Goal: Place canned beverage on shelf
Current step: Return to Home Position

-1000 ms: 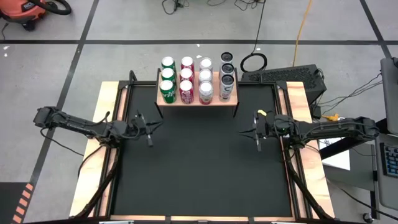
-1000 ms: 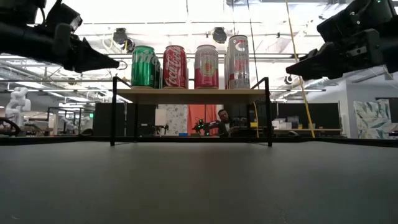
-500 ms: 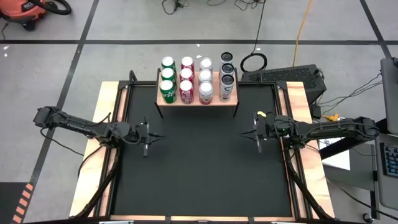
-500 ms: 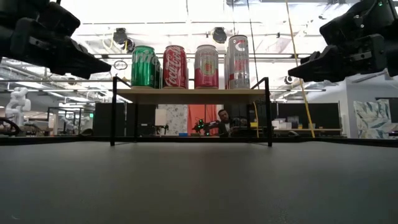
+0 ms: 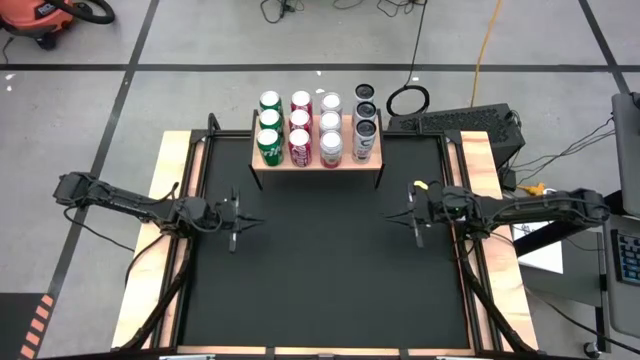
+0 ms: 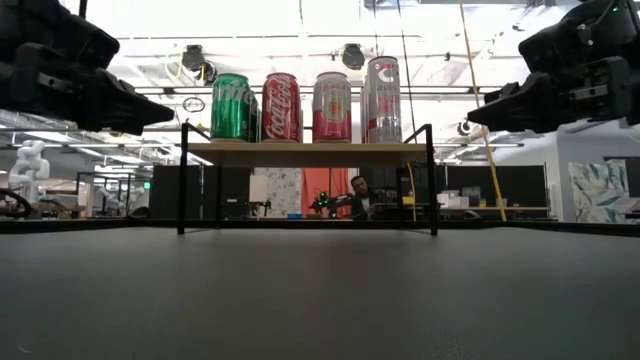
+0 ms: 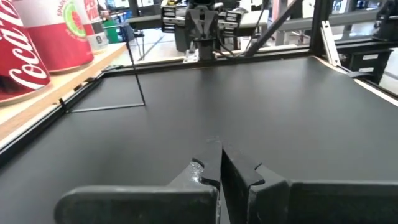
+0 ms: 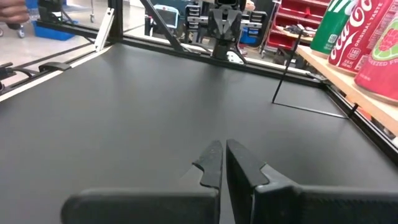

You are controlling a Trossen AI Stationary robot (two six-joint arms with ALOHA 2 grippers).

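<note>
Surroundings: black mat (image 5: 320, 290) spread over the desk (image 5: 135, 312); coiled cable (image 5: 408, 100) on the floor past the far edge; person (image 6: 357, 196) in the room behind, seen below the shelf top.
In the way: only open mat between each gripper and the shelf.
Shelf (image 6: 305, 153): stood at the middle of the desk's far edge on thin black legs.
Cans: upright on the shelf, side by side in the low view as green can (image 6: 230, 107), red can (image 6: 281, 107), pink-and-white can (image 6: 332, 107), silver can (image 6: 383, 100), with more lined up behind each.
Left gripper (image 5: 256, 220): hovered over the mat near the desk's left edge, clenched, grasping nothing, well apart from the shelf.
Right gripper (image 5: 390, 214): hovered near the right edge, fingers pressed together, empty, facing the left one.
</note>
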